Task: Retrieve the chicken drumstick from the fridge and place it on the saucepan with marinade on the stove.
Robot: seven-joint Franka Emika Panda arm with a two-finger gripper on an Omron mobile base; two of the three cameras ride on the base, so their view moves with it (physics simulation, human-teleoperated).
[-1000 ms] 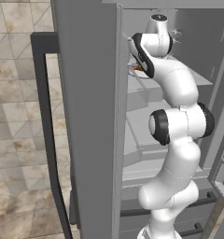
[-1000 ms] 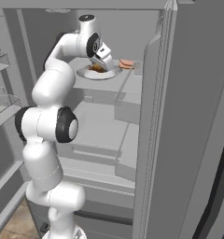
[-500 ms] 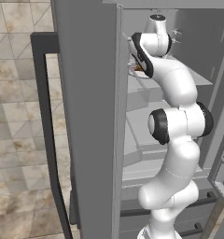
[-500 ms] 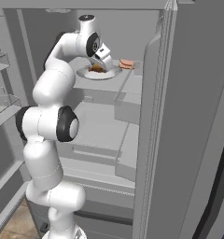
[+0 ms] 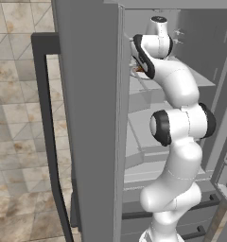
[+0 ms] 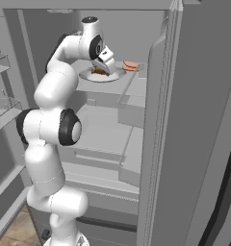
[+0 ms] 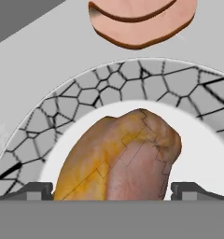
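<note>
Gripper has edged down in the last second, jaws spread wide either side of the chicken drumstick, which sits on its crackle-rimmed plate on the fridge shelf. Looks ready to clamp.

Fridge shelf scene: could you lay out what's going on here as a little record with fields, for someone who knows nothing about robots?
place: inside the open fridge, upper shelf
plate: white with a cracked-pattern rim, resting on the shelf
chicken drumstick: lying on the plate, yellow-tan and brown
other food: a pinkish slice on the shelf beyond the plate
gripper: over the plate, jaws open, one on each side of the drumstick
grasp: not yet closed on the drumstick
</note>
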